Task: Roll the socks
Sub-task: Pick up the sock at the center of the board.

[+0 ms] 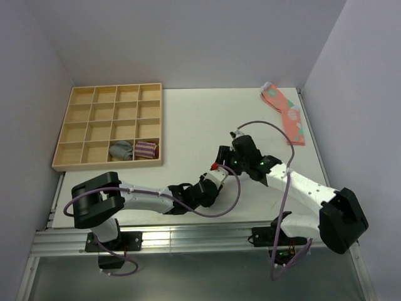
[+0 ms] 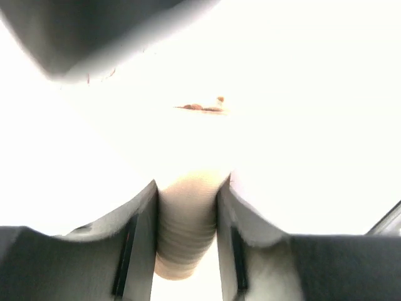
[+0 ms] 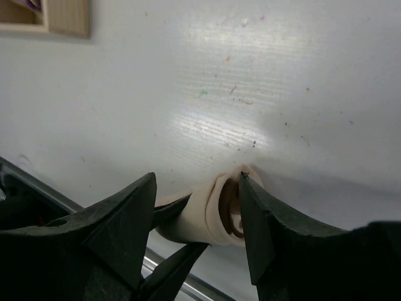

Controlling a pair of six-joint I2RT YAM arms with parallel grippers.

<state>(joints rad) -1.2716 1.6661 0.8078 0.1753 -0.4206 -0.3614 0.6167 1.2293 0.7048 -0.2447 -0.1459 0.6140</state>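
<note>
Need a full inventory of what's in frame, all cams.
table: 1, white, under everything
tray: 1, light wood, far left
grey sock roll: 1, grey, tray's near row, third compartment
striped sock roll: 1, purple-striped, near row, rightmost compartment
pink socks: apparently 2, green-spotted pink, far right corner
socks: 1 roll, beige, table centre
left gripper: 1, black, shut on the socks
right gripper: 1, black, open, at the roll's end

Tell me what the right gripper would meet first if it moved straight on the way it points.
Most likely the rolled beige sock, which lies just ahead of the open right gripper; behind it is the white table. Depth is uncertain.
</note>
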